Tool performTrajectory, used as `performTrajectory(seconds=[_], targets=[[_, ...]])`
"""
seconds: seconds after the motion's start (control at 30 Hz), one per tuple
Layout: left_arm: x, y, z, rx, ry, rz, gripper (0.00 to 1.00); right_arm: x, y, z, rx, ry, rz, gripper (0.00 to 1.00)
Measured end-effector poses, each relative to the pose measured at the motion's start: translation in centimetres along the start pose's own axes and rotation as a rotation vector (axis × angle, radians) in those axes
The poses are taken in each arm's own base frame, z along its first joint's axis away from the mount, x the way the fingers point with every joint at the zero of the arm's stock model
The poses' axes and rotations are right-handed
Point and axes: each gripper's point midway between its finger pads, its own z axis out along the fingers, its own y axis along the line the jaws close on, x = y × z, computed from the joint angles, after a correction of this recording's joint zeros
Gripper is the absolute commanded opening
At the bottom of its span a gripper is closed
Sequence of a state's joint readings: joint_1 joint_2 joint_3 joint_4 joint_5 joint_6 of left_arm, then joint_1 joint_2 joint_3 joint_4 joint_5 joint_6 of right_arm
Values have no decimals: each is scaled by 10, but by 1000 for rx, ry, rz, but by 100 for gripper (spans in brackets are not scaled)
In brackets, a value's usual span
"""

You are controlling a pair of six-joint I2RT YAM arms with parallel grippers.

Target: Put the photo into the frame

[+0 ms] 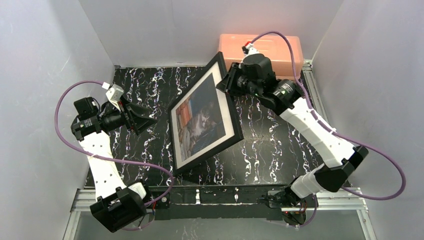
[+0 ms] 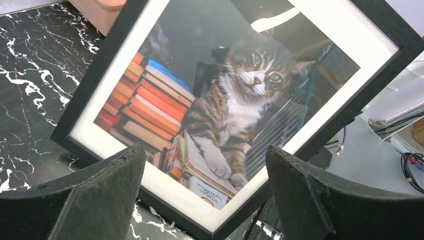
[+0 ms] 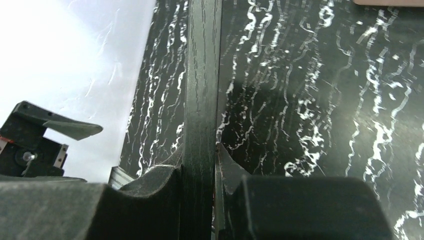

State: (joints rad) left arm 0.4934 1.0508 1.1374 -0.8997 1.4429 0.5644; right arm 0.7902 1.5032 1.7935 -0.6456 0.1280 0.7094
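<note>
The black frame is tilted up off the marble table, glass side facing left, with its near corner low. The cat photo shows behind the glass inside it. My right gripper is shut on the frame's far right edge. In the right wrist view that edge runs straight up between the fingers of the right gripper. My left gripper hangs open just left of the frame, apart from it. In the left wrist view the photo and the frame's border fill the space beyond the left gripper.
A pink plastic box stands at the back of the table behind the right wrist, and its corner shows in the left wrist view. White walls close in the left, back and right sides. An aluminium rail runs along the near edge.
</note>
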Motion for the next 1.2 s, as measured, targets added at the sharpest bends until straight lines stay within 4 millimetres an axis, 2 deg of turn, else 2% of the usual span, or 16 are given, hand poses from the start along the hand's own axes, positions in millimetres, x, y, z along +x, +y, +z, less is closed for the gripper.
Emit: performTrajectory(seconds=[0.23,0.33,0.4,0.43,0.67,0.93,1.2], targets=[[3,1,0,-12,11,-17,85,2,-42,-25,48,-47,77,1],[6,6,-1,-27,24,-40,84,10,-62,-32,46,-81,109,1],[10,13,-1,-42,39,-74,90,17,-77,-34,55,-99,132,1],[12,16,-1,-49,49,-92,97,21,-84,-34,58,-107,145,1],[28,31,-4,-112,119,-155,98,49,-140,-20,112,-121,203,1],[40,53,-10,-190,197,-189,98,77,-202,7,191,-76,218,1],[56,65,-12,-219,237,-212,99,98,-252,29,245,-63,187,4]])
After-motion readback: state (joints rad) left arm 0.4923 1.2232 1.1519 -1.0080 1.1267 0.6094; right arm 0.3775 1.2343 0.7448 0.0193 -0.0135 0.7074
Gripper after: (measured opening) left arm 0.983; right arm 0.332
